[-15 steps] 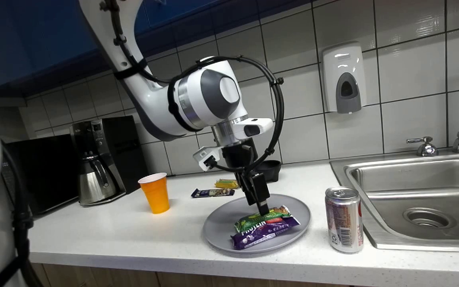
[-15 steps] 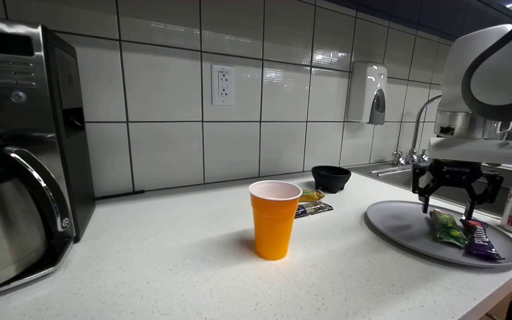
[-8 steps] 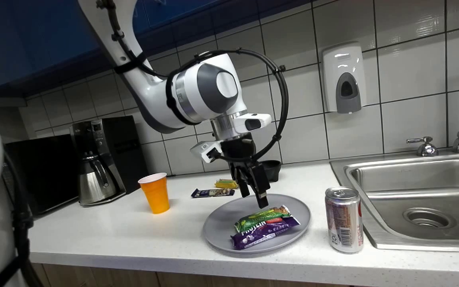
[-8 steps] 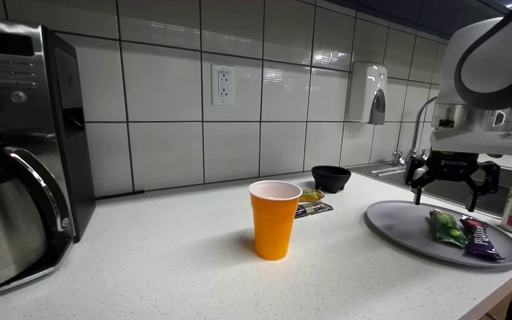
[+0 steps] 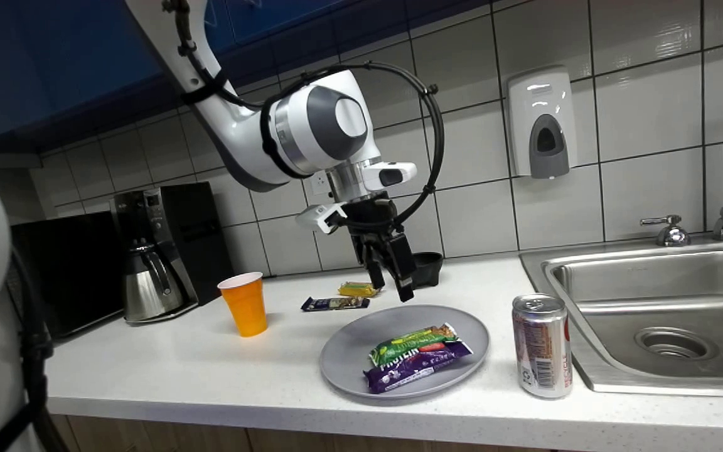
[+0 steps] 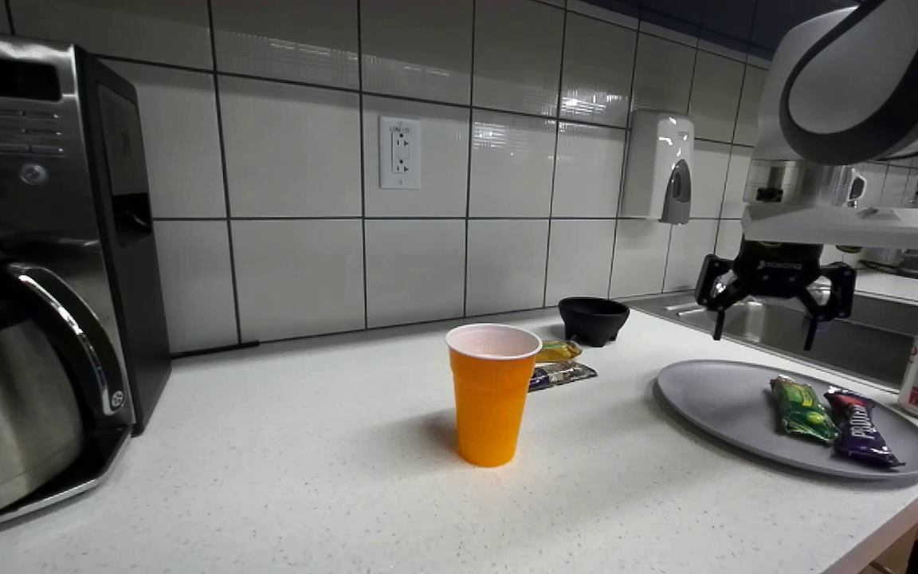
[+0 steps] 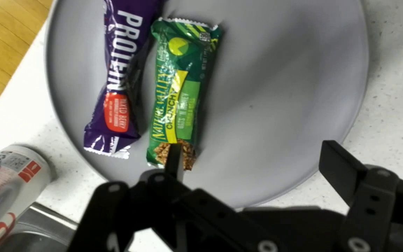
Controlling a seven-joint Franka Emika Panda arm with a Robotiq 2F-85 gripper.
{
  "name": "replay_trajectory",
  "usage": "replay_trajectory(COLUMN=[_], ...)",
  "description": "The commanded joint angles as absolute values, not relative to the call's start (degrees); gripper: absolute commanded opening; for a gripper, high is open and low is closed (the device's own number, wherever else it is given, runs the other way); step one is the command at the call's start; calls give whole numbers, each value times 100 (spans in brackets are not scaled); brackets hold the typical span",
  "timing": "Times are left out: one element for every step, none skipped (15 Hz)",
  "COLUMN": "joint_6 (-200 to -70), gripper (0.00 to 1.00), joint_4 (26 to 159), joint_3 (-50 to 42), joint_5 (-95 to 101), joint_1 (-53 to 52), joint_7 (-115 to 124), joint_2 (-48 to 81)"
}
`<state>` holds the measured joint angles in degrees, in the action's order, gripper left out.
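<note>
My gripper (image 5: 393,290) is open and empty, raised above the back part of the grey plate (image 5: 355,342). It also shows in an exterior view (image 6: 764,339) and in the wrist view (image 7: 252,154), with its fingers wide apart. A green granola bar (image 7: 178,87) and a purple protein bar (image 7: 119,63) lie side by side on the plate. In the wrist view one finger overlaps the end of the green bar, but the exterior views show the gripper well above it, not touching. Both bars show in both exterior views, the green one (image 6: 803,410) nearer the plate's middle.
An orange cup (image 6: 491,406) stands on the counter. A yellow bar (image 5: 356,289), a dark blue bar (image 5: 335,304) and a black bowl (image 6: 593,320) are near the tiled wall. A can (image 5: 542,345) stands between plate and sink (image 5: 562,314). A coffee maker (image 5: 189,232) stands farther along.
My gripper has risen from close over the bars and shifted toward the wall and the coffee maker side. Its fingers stay apart. The bars and plate have not moved.
</note>
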<state>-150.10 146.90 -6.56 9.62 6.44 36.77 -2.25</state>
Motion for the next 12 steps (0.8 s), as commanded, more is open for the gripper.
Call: replay_trajectory(joint_6=[-14763, -14788, -14803, -14810, -14808, -14820, -14822, -14820, -14826, -14875, -14976, -14977], gripper=[100, 100, 100, 100, 100, 100, 100, 100, 100, 100, 100, 100], joint_4=[14302, 14218, 14142, 14047, 13957, 13853, 13774, 13684, 13629, 13607, 13832, 13775], joint_3=[-480, -445, -420, -391, -379, -372, -371, -376, -385, -380, -458, -463], joint_5=[745, 671, 610, 557, 493, 473, 430, 423, 402, 288, 504, 449], joint_1=[524, 478, 437, 395, 350, 312, 281, 243, 213, 208, 191, 168], joint_7=[3600, 3615, 3631, 3669, 3665, 3696, 3689, 3696, 3639, 3319, 3620, 3544], joint_2=[-53, 18, 78, 154, 229, 328, 405, 494, 554, 581, 435, 498])
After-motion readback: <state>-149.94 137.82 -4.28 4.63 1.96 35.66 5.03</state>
